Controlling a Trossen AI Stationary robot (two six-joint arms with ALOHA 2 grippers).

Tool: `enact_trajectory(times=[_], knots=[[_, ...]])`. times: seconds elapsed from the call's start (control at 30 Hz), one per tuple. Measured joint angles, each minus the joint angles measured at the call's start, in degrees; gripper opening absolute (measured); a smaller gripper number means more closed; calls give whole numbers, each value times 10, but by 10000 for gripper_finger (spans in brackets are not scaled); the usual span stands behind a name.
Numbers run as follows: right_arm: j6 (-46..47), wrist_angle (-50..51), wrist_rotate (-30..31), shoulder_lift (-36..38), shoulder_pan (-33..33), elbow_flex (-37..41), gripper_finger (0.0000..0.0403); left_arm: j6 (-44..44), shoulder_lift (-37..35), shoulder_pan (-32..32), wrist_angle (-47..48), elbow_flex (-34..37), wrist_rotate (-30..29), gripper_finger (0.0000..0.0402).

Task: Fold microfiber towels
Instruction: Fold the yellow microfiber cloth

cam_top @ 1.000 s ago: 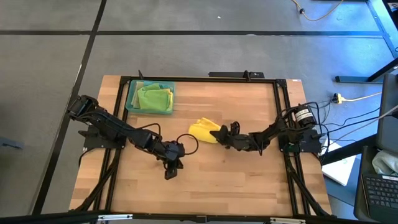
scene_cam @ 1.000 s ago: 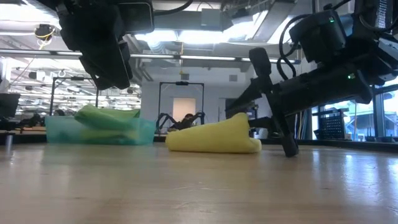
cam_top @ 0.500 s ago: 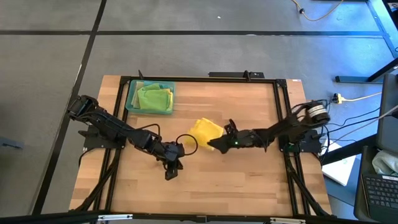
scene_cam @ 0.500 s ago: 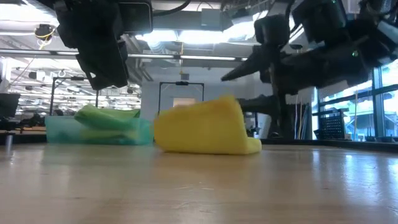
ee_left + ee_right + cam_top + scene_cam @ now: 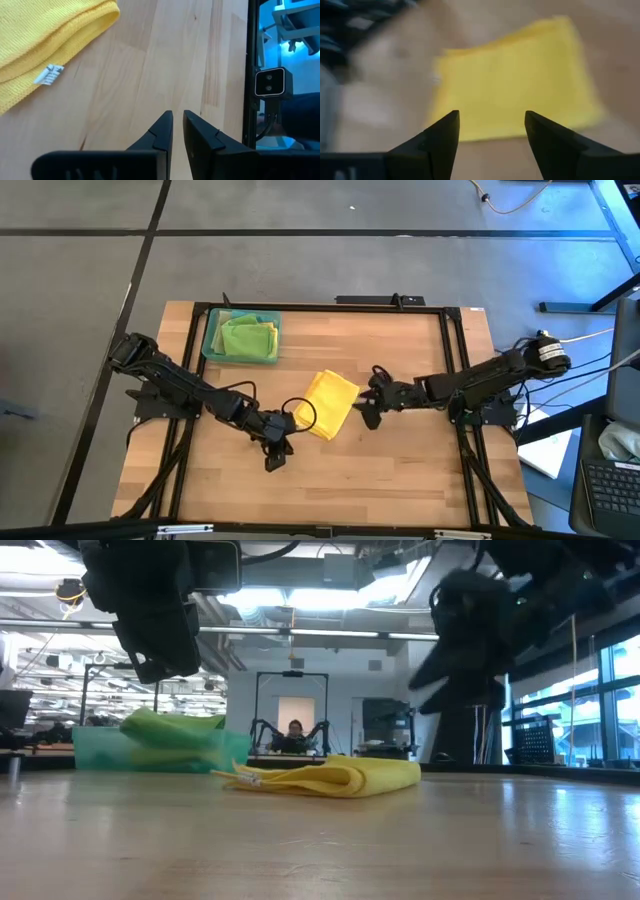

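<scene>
A yellow towel [image 5: 328,403] lies folded flat on the table's middle; it also shows in the low view [image 5: 330,777], the left wrist view [image 5: 45,35] and the right wrist view [image 5: 515,95]. My right gripper [image 5: 368,402] is open, raised just right of it, touching nothing. My left gripper [image 5: 275,452] is shut and empty, near the towel's near left corner. A teal tray [image 5: 212,345] at the far left holds green and pale olive towels [image 5: 246,337].
A black frame rail [image 5: 320,308] runs around the table's edges. Bare wood lies in front of and right of the yellow towel. A person [image 5: 294,730] sits in the room far behind the table.
My right gripper has carried the yellow towel's lifted part over toward the table's near left, let go and drawn back toward the right edge, rising. The towel, bunched a second ago, stood up in a fold and now lies flat, folded over.
</scene>
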State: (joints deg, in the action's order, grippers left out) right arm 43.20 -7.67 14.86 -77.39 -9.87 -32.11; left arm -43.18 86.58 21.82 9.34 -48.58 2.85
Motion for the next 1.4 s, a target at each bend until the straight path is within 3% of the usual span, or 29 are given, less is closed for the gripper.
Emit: enact_trajectory(times=[0.13,0.2,0.3,0.5,0.7,0.97,1.17,1.4], knots=[[19,199,93,5,31,-57,206,-2,0,0,0,0,-4,37],[-23,233,79,-2,61,-78,201,-2,0,0,0,0,-4,37],[-79,231,-31,-21,113,-97,201,1,0,-1,1,0,-5,37],[-15,182,-233,-73,221,-89,202,11,-23,-16,33,0,-6,37],[-70,154,-330,-112,276,-110,203,32,-114,-32,89,0,-64,37],[-206,251,-346,-237,276,-263,203,39,-233,-33,128,0,-156,37],[-276,348,-407,-359,285,-385,211,40,-276,-33,160,0,-163,37],[-343,450,-380,-407,287,-477,262,31,-305,-33,188,0,-162,37]])
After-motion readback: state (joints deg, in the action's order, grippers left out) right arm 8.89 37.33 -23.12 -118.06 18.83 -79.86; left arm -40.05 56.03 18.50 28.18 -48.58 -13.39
